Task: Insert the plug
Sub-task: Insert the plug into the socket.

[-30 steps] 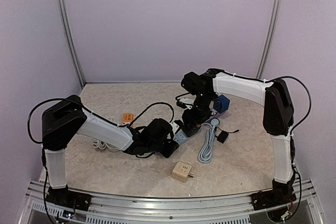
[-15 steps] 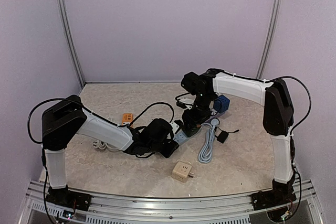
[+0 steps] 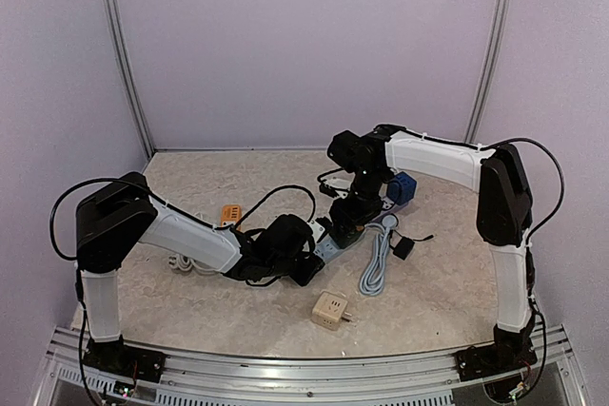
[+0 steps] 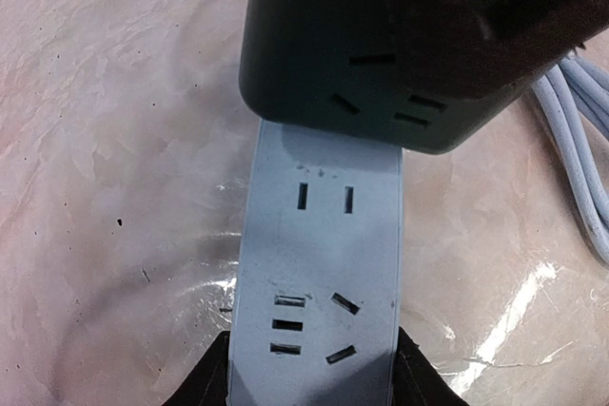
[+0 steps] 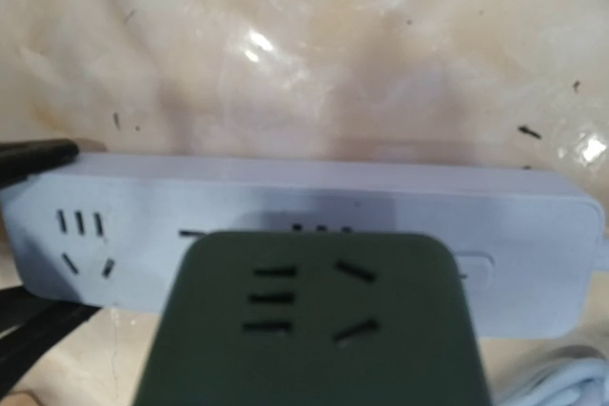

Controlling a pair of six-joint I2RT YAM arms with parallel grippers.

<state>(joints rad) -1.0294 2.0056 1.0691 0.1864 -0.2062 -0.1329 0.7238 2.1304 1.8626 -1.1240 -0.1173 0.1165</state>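
Note:
A pale blue power strip (image 4: 319,273) lies on the table, and my left gripper (image 4: 314,379) is shut on its near end, black fingers (image 4: 205,382) pressed to both long sides. The plug, a dark green cube adapter (image 5: 314,320), sits over the strip's (image 5: 314,202) middle sockets, and the strip's face shows shadow at its edge. Its prongs are hidden. My right gripper (image 3: 350,216) is shut on the plug (image 3: 348,223) from above, and the plug's body covers the fingers in the right wrist view. From overhead the strip (image 3: 328,246) runs between my left gripper (image 3: 314,254) and the right one.
The strip's coiled grey cable (image 3: 376,259) lies right of it, beside a small black plug (image 3: 404,247). A beige cube adapter (image 3: 330,309) sits near the front, a blue cube (image 3: 403,187) behind the right wrist, and an orange piece (image 3: 229,213) and a white strip (image 3: 181,261) lie at left.

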